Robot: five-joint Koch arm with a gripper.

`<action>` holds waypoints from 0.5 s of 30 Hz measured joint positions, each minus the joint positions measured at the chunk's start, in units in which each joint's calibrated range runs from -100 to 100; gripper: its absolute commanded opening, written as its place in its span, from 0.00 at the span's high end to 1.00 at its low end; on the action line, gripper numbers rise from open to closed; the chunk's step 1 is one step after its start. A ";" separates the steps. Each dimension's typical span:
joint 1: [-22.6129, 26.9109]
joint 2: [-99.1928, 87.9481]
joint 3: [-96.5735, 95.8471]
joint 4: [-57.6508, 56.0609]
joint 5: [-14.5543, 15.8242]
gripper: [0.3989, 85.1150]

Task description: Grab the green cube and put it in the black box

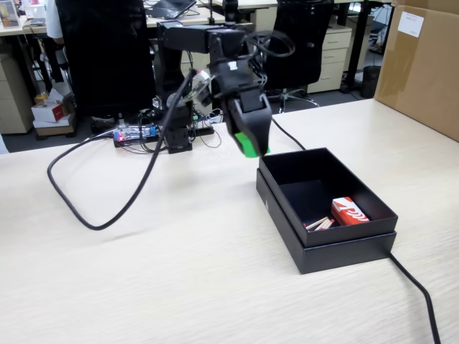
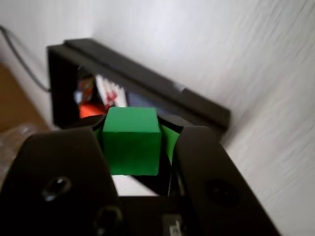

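Small bright green matte cube (image 2: 131,141) clamped between black green-tipped fingers (image 2: 170,140), matte black cardboard box (image 1: 344,247) at twelve o'clock, no legible writing.

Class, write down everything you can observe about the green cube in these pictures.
The green cube is small, solid, bright green, with plain matte faces and crisp edges. In the wrist view it sits clamped between the black jaws of the end effector, held off the table, its top face showing. The black box lies just ahead. In the fixed view the cube itself cannot be made out.
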 measured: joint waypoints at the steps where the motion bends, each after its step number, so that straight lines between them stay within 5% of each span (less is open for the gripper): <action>1: 1.90 3.24 8.40 0.08 0.78 0.99; 15: 7.18 40.26 22.73 0.00 3.42 0.99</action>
